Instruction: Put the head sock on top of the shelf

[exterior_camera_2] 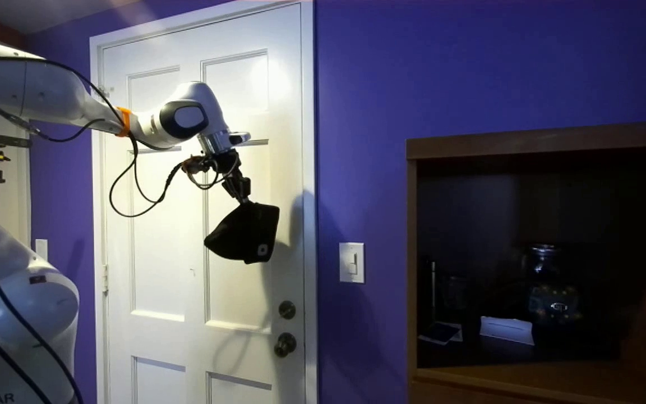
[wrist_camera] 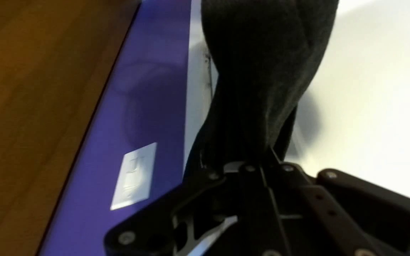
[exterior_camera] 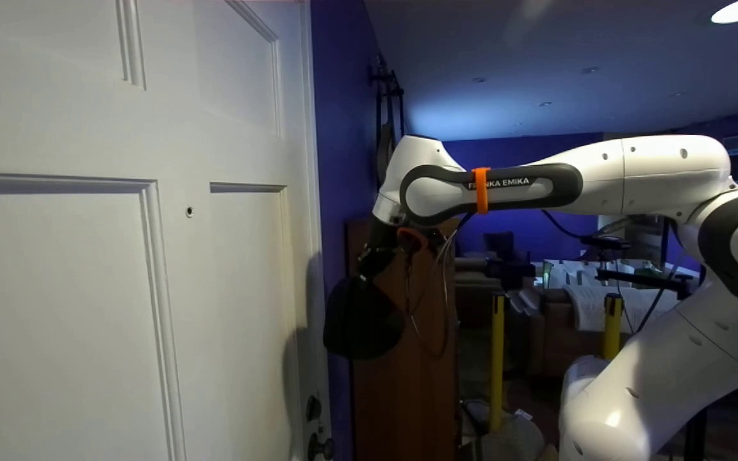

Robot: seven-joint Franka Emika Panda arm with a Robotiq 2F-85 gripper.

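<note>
Head sock [exterior_camera_2: 244,233] being held short of the shelf [exterior_camera_2: 541,141]

The sock is being clamped by a pinch of cloth in the closed jaws of the gripper [wrist_camera: 256,167], its bulk being left to hang before the white door [exterior_camera_2: 166,247], apart from the shelf and seemingly below its top. The carrying step is apparently being worked through. A lift above the top edge, then a pass over it, is probably being called for before release.

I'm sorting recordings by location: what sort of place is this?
Probably a room in a home: a white panelled door, a brown wooden shelf unit and, in the background, what looks like a brown sofa.
</note>
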